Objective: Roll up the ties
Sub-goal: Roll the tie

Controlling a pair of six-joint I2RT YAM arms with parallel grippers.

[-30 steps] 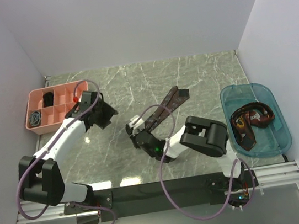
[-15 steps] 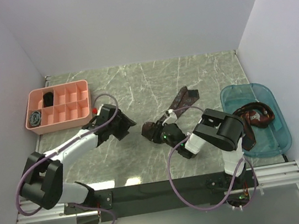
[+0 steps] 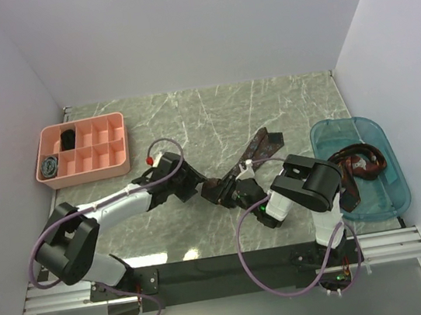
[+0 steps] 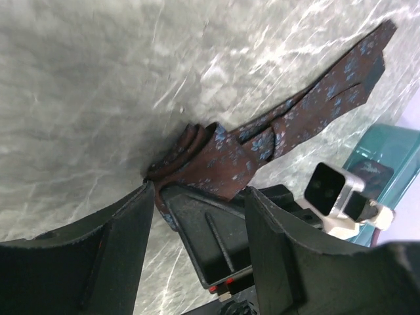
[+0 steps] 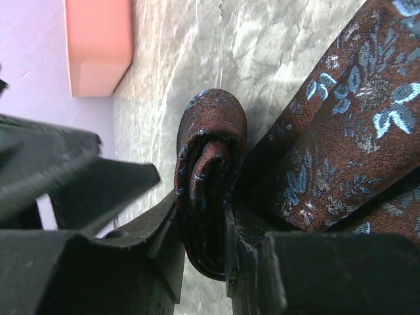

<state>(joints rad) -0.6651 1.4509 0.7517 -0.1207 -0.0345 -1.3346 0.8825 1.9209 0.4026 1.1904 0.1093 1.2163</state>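
A dark brown-maroon tie with blue flowers lies mid-table. Its near end is wound into a small coil [image 3: 213, 188] [image 5: 210, 164], and the loose tail [image 3: 256, 145] [image 4: 328, 98] runs up and right. My right gripper [image 3: 225, 192] [image 5: 203, 216] is shut on the coil, pinching it edge-on between its fingers. The left gripper [image 3: 197, 184] [image 4: 200, 190] is open just left of the coil, its tips either side of the roll and of the right gripper's finger [image 4: 210, 236]. Whether the left fingers touch the fabric I cannot tell.
At the right, a clear blue bin [image 3: 347, 121] holds more loose ties [image 3: 353, 169]. A pink compartment tray [image 3: 122, 170] [image 5: 98, 46] at the back left has a black coil [image 3: 69, 136] and a grey-blue coil [image 3: 52, 166]. Purple cables loop off both arms.
The left arm has swung right from the pink tray to the coil. The right gripper has carried the coil slightly right, and the tie's loose tail is shorter.
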